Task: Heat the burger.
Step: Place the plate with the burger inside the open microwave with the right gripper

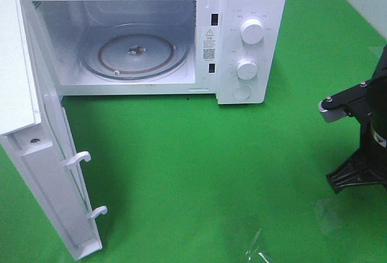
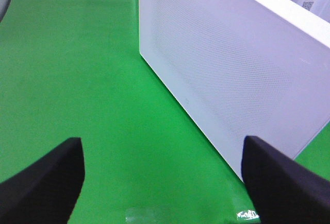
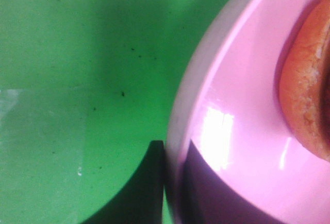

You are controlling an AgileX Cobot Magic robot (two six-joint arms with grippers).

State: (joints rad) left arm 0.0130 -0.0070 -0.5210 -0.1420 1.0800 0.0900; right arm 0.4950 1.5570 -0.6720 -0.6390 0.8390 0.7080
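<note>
Only an edge of the burger's (image 3: 305,95) golden-brown bun shows, in the right wrist view, lying on a shallow pink plate (image 3: 242,80). My right gripper (image 3: 174,154) is shut on that plate's rim, one dark finger outside it and one inside. In the exterior high view the right arm (image 1: 363,136) is at the far right edge, and plate and burger are out of view there. The white microwave (image 1: 251,9) stands at the back with its door (image 1: 54,178) swung wide to the left and its glass turntable (image 1: 136,51) bare. My left gripper (image 2: 162,183) is open, empty, facing the door's outer face (image 2: 232,64).
A green cloth (image 1: 211,166) covers the table. Two white knobs (image 1: 251,31) and a round button sit on the microwave's right panel. The open door's latch hooks (image 1: 78,159) stick out toward the middle. A patch of clear tape (image 1: 260,252) lies near the front edge.
</note>
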